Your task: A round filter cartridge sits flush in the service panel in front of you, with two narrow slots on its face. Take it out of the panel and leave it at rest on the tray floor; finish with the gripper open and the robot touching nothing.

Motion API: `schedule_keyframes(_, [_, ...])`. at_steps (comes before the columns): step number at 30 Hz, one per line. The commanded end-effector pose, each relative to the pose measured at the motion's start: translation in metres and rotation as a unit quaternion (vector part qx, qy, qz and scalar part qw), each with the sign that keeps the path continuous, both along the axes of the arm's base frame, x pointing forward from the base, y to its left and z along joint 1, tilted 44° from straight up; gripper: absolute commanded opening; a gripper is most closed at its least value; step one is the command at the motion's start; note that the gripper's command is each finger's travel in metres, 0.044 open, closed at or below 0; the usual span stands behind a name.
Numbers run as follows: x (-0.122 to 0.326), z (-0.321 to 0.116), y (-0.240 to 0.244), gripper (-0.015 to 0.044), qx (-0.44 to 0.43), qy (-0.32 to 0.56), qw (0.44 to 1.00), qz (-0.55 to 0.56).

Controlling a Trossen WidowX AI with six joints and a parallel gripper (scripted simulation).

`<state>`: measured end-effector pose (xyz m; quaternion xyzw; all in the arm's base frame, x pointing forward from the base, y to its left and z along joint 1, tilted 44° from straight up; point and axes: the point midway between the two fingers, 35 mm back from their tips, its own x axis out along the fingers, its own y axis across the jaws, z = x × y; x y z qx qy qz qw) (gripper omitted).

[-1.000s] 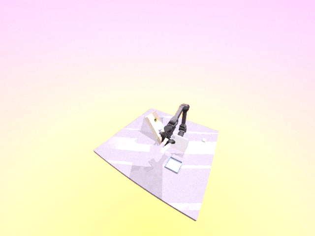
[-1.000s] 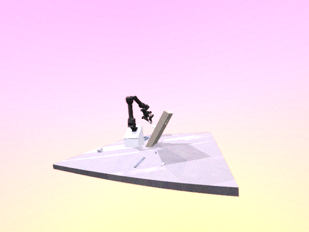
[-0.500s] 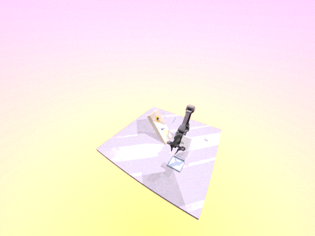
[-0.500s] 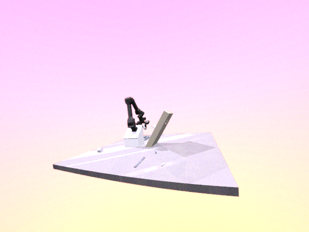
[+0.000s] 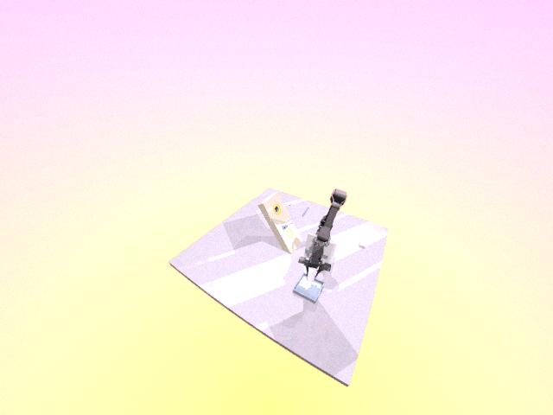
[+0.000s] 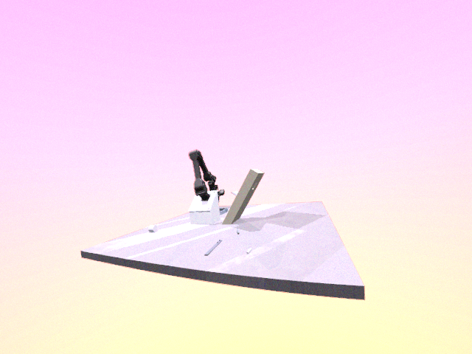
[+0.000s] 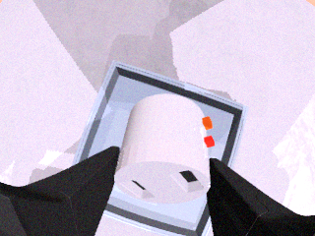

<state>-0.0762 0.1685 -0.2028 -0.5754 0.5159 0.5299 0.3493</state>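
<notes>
My gripper (image 7: 163, 160) (image 5: 311, 275) is shut on the filter cartridge (image 7: 164, 133) (image 5: 311, 276), a pale round cylinder. In the wrist view its face with two dark slots is toward the camera, and an orange and a red mark show on its right side. The cartridge is over the blue-grey tray (image 7: 89, 140) (image 5: 304, 296); how far its far end is from the tray floor cannot be told. The leaning service panel (image 5: 285, 241) (image 6: 243, 198) shows a yellow-ringed dark opening (image 5: 276, 208) near its top.
A second yellow ring (image 5: 290, 233) and a bracket-like part are lower on the panel. A thin grey bar (image 6: 212, 247) (image 5: 305, 211), a small white cylinder (image 6: 152, 228) and small bits lie on the table. The white robot base (image 6: 204, 215) stands beside the panel.
</notes>
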Motion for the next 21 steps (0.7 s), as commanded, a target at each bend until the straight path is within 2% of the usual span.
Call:
schedule_keyframes(1, [-0.001,-0.008,-0.008,0.0,-0.003,0.003,1.0,0.003])
schedule_keyframes(21, [0.002,-0.053,-0.053,0.0,-0.004,0.004,1.0,0.003])
